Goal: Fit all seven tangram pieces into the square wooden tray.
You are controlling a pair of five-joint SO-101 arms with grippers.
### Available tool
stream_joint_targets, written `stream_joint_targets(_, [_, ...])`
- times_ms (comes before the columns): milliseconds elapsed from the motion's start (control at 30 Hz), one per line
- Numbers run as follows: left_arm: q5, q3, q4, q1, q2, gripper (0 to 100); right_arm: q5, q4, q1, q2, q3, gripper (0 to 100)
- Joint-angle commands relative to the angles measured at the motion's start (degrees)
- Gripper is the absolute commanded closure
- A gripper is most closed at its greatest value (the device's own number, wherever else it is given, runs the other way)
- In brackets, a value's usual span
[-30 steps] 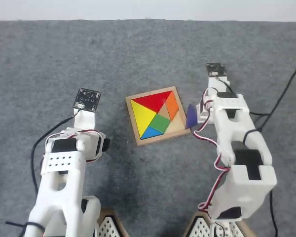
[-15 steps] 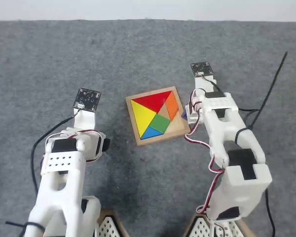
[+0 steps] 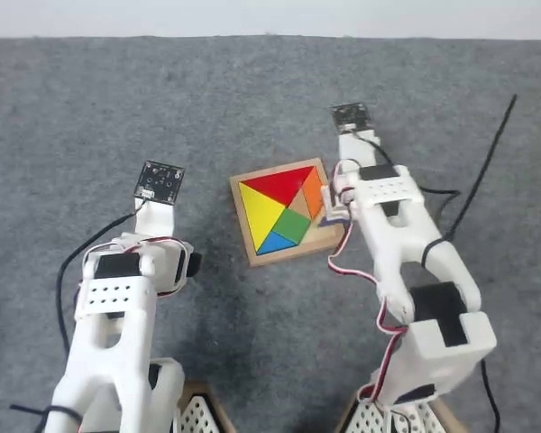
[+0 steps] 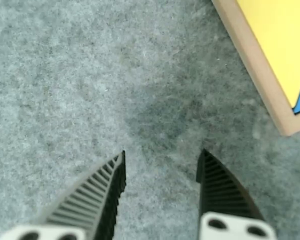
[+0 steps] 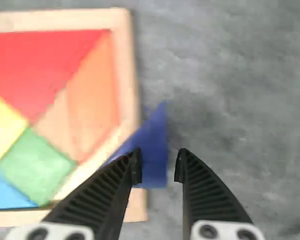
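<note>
My right pincer clamped on blue-violet piece, held on edge over tray rim, beside orange piece; judgement: carry inward over bare wood strip, lay flat, match slant, release low; my left pincer apart above tabletop, near tray corner; no legible writing.
</note>
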Motion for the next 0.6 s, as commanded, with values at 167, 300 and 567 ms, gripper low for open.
stream_joint_targets(167, [-0.26, -0.22, -1.23, 0.35, -1.67, 78, -0.53, -0.13, -6.2, -4.0, 4.4, 87.2])
stream_joint_targets(300, [-0.26, -0.22, -1.23, 0.35, -1.67, 78, -0.53, 0.48, -6.37, -4.0, 5.01, 87.2])
stream_joint_targets(567, [-0.26, -0.22, -1.32, 0.35, -1.67, 78, -0.53, 1.8, -3.21, -8.13, 5.36, 87.3])
